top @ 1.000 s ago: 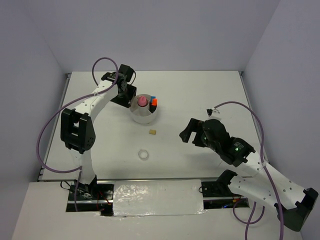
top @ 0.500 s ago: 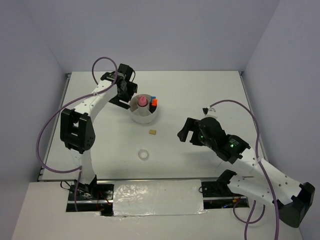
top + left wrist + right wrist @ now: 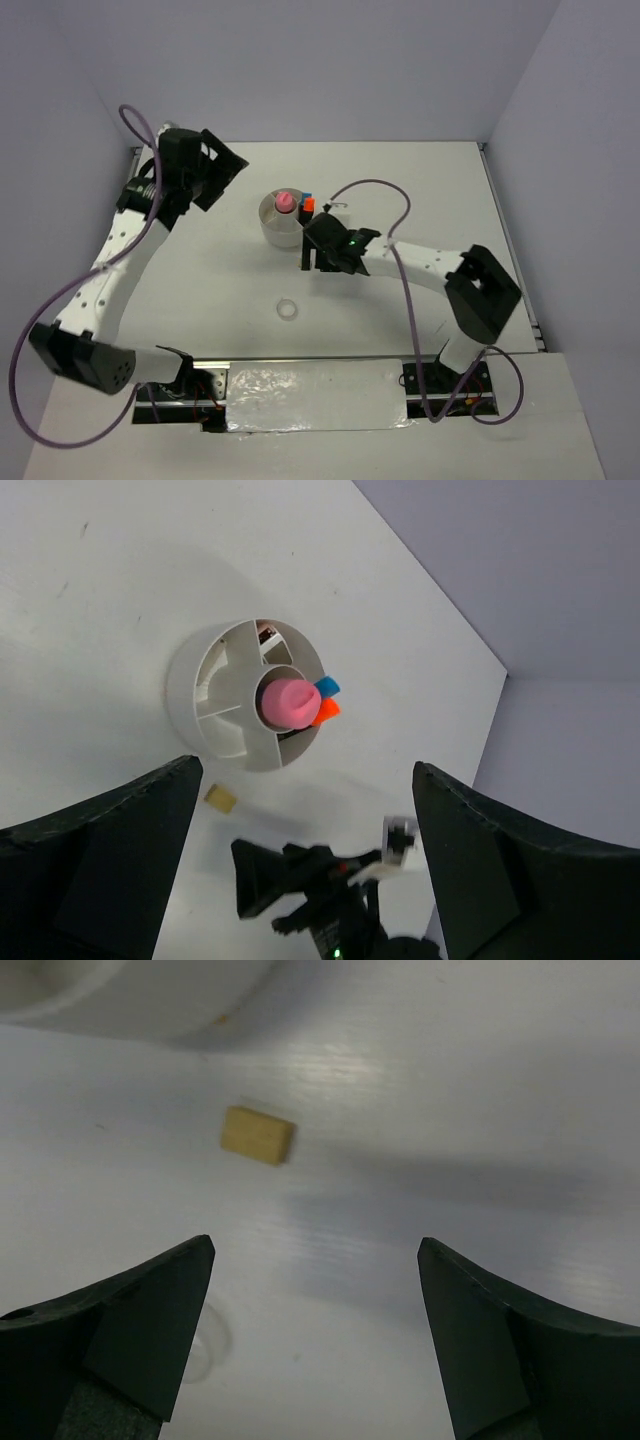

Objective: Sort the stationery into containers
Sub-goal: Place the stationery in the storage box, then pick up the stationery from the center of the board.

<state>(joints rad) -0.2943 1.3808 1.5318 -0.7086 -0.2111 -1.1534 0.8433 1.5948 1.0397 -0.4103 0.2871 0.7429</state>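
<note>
Backing the left gripper [image 3: 305, 780] off the white tub [image 3: 180, 692], jaws spread and empty. Swinging the right gripper [image 3: 315, 1250], also spread, in above the tan eraser [image 3: 258, 1135] lying just beside the tub, likely lining up the next pick.

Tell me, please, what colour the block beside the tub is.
The block is tan, clearest in the right wrist view.
</note>
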